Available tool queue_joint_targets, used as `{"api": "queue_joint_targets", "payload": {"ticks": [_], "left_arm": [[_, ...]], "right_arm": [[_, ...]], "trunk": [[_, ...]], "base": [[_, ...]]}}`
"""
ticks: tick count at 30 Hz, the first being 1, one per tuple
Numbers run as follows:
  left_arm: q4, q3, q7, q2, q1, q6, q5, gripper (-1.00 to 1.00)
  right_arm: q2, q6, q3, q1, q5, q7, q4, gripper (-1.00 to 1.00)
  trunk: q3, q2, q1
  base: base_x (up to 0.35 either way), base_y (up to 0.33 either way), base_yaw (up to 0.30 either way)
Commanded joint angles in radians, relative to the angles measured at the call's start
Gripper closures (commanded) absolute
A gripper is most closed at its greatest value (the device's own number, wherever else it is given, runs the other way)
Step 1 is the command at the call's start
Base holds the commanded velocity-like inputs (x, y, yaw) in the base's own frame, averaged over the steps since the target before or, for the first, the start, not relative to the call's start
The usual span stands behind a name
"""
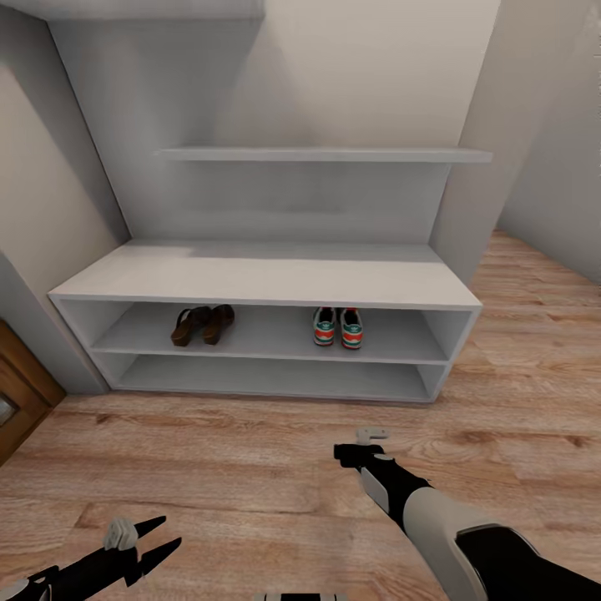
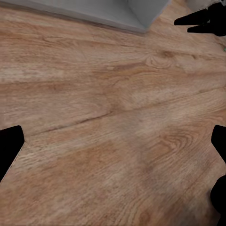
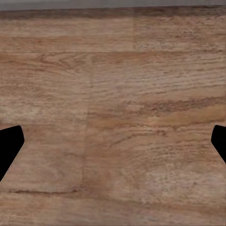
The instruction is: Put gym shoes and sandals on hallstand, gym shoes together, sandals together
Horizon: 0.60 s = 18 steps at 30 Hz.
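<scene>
The hallstand (image 1: 267,280) fills the middle of the head view. Its upper open shelf holds the two sandals (image 1: 203,324) side by side at centre-left and the two gym shoes (image 1: 338,326) together at centre-right; the lower shelf holds nothing. At lower left, the left gripper (image 1: 163,537) hangs over the corridor floor (image 1: 250,467), fingers spread and empty. At lower centre, the right gripper (image 1: 355,446) also has its fingers parted, holding nothing.

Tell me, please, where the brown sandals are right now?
In the head view, the sandals sit together on the rack's upper open shelf, left of the trainers.
</scene>
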Motion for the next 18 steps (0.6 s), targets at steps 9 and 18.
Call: {"api": "queue_joint_targets", "payload": {"ticks": [9, 18], "left_arm": [[0.000, 0.009, 0.053, 0.003, -0.001, -0.011, -0.010, -1.00], [0.001, 0.009, 0.108, 0.002, -0.001, -0.012, -0.011, -1.00]], "right_arm": [[-0.099, -0.066, 0.010, 0.032, -0.009, 0.208, 0.011, -1.00], [-0.179, -0.115, 0.011, 0.057, -0.008, 0.362, 0.012, -1.00]], "trunk": [[0.030, 0.036, -0.021], [0.059, 0.099, -0.056]], "base": [[0.000, 0.000, 0.000], [0.000, 0.000, 0.000]]}}
